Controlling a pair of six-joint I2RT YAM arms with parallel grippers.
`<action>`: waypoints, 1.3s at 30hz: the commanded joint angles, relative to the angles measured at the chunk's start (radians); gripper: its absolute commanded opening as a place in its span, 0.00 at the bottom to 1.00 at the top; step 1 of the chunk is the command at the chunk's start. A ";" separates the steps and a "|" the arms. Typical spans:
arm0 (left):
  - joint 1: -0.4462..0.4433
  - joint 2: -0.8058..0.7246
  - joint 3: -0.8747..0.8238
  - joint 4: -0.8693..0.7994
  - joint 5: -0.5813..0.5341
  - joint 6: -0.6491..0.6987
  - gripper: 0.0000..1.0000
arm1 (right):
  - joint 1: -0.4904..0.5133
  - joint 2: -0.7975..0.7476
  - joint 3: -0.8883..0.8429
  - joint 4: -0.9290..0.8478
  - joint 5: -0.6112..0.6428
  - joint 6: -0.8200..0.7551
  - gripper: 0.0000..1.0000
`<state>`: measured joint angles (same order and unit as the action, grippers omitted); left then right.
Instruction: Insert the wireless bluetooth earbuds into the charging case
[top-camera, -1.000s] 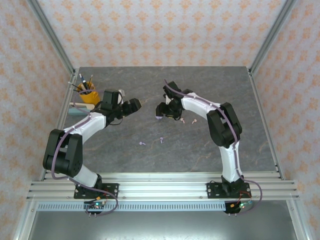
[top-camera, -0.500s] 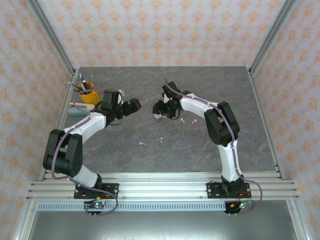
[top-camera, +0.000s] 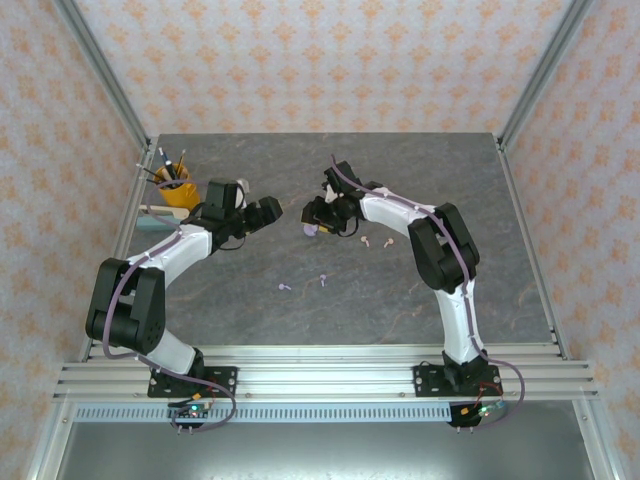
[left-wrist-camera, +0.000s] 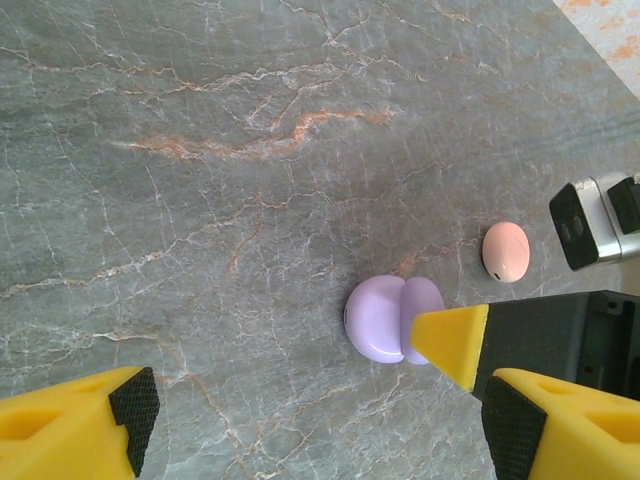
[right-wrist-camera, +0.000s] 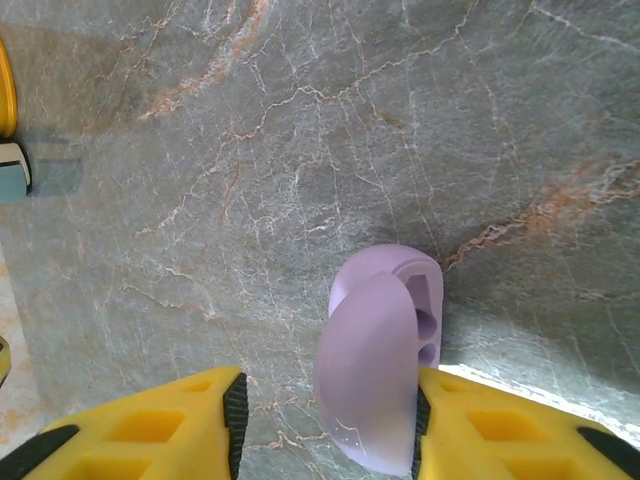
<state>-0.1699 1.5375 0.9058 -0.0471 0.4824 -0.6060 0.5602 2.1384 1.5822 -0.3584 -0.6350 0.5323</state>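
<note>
On the grey, orange-veined marble counter (top-camera: 420, 300) between peach-patterned walls (top-camera: 300, 60), the lilac earbuds (top-camera: 284, 288) and pink earbuds (top-camera: 366, 241) lie loose, apart from the open lilac case (right-wrist-camera: 385, 330) between the right hand's (right-wrist-camera: 328, 410) spread fingers, and the left hand (left-wrist-camera: 315, 410) hovers spread too.

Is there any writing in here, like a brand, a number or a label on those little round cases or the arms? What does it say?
None of it can be read as text.
purple case: plain, no mark visible.
pink case: plain, no mark visible.
yellow cup: no lettering to make out.
wallpaper: repeated ornaments, not letters.
small board below the left arm's base: too small to read.
</note>
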 joint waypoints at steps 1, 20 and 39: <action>0.000 -0.024 -0.012 0.028 0.002 -0.024 0.87 | 0.000 0.005 0.016 -0.012 0.031 0.011 0.44; 0.000 -0.034 -0.016 0.031 0.010 -0.031 0.87 | 0.000 0.036 0.018 -0.016 0.096 0.019 0.29; 0.000 -0.026 -0.010 0.039 0.008 -0.052 0.87 | 0.000 -0.072 -0.022 -0.007 0.105 0.012 0.22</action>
<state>-0.1699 1.5375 0.9054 -0.0345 0.4892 -0.6369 0.5602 2.1414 1.5742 -0.3595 -0.5564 0.5465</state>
